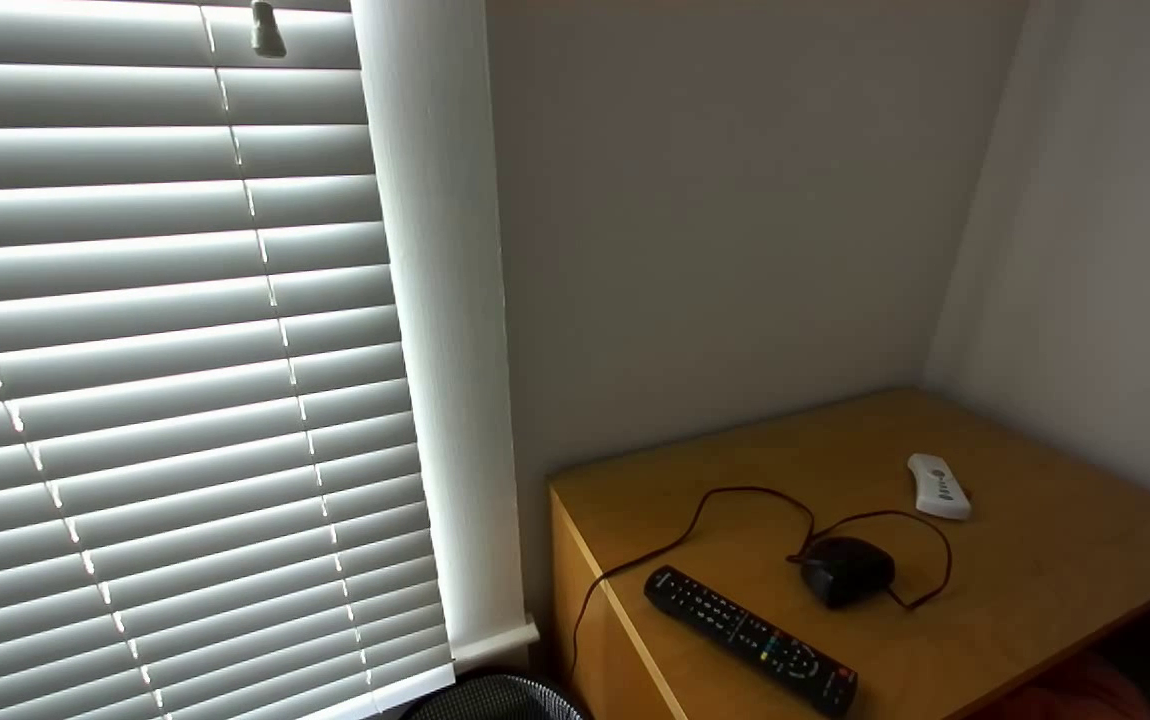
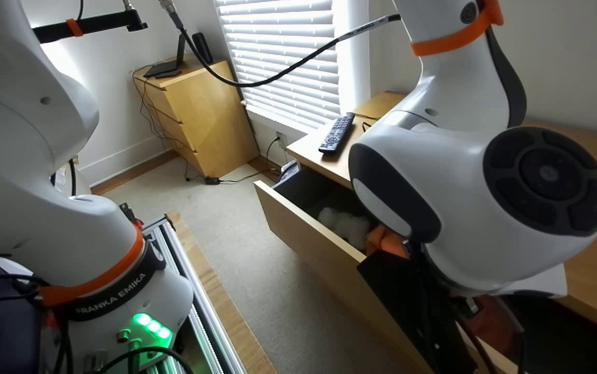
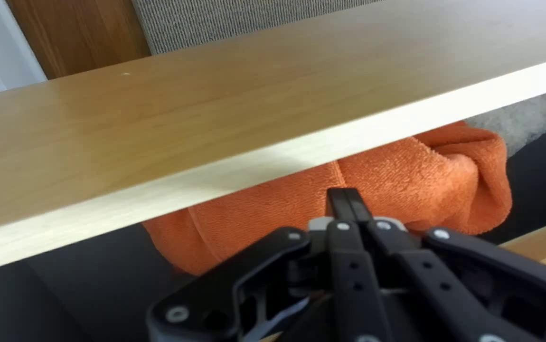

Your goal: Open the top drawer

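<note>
Closed hand [image 3: 348, 199] just inside front of open top drawer [image 2: 303, 228]

Hand state: pressed together at the fingertips [image 3: 336, 203], with nothing visible between. Drawer location, in an exterior view: well out from under the table [image 2: 309, 148], on the side toward the robot base [image 2: 161, 296]. Top one, judging by place right under the table. Key relation, from wrist view: front panel [image 3: 206, 118] immediately past the fingertips, on the carpet [image 3: 235, 19] side; long axis crosswise to the hand, rising toward the right of that view. Seemingly poised over the inside, above orange cloth [image 3: 273, 213], so between panel and table. Impossible to say whether touching the panel, given the hidden inner face. Only one arm [image 2: 454, 171], so no nearer-side choice. Looks all but finished. For more opening, likely press outward against the inner face, square to the long axis, away from the table. Otherwise lift clear before backing off; some risk of snagging cloth or bumping the table.
</note>
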You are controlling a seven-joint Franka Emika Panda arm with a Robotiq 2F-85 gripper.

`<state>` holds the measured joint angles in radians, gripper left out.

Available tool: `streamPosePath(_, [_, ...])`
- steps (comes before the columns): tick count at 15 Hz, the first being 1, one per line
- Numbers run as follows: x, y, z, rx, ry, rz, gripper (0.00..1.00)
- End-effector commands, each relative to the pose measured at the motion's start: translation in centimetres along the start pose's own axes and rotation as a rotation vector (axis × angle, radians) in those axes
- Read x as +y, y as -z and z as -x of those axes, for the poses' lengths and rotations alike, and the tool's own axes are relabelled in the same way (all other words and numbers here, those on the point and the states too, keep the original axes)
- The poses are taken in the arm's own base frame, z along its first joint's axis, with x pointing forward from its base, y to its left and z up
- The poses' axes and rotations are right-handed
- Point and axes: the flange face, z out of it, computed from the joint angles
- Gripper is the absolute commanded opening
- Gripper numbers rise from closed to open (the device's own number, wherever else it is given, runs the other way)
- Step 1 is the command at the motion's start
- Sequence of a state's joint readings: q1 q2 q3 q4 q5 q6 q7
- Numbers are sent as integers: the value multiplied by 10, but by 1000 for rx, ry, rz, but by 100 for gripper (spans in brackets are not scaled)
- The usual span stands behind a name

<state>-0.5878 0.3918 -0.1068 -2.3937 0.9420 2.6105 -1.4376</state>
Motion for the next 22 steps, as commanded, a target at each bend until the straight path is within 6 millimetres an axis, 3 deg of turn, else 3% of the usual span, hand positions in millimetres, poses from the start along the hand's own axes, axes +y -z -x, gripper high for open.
streamPosePath(1, [6, -10, 15, -22, 40, 30, 0])
streamPosePath(9, [14, -15, 22, -91, 17, 150, 0])
streamPosePath(22, [27, -11, 58, -370, -272, 369, 0])
